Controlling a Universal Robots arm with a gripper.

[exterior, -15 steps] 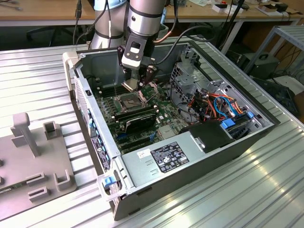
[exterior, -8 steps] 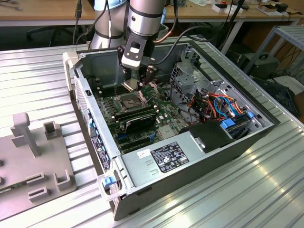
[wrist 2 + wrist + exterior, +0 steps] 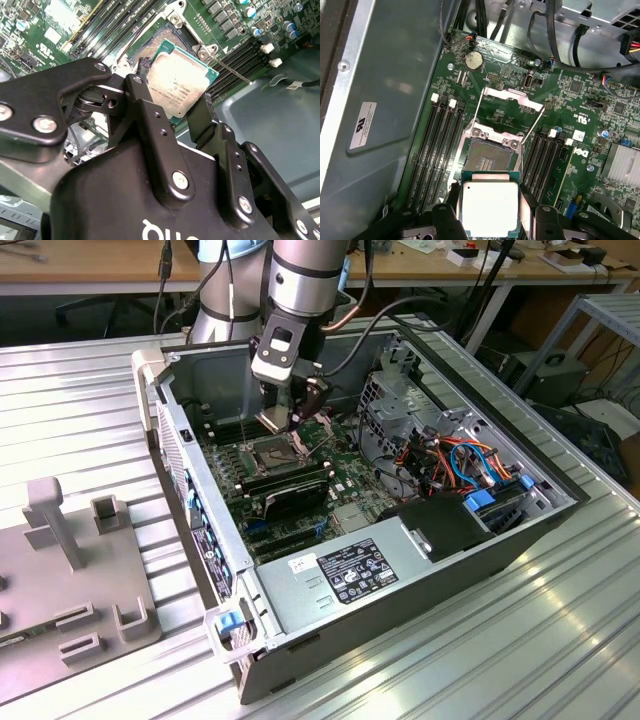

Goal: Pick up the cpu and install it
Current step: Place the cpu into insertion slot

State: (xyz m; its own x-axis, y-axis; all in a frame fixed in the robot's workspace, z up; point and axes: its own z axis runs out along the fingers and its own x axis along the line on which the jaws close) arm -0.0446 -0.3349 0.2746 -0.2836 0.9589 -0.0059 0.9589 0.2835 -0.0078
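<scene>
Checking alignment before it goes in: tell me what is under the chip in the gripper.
Under the chip, which the gripper holds by its edges, lies the open socket on the green board, its frame swung back. The chip hides part of the socket.

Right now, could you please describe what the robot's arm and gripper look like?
The arm is a silver-grey metal tube with black cables looping alongside. The gripper is matte black, with angular linked fingers, silver screw heads and white lettering on its body.
</scene>
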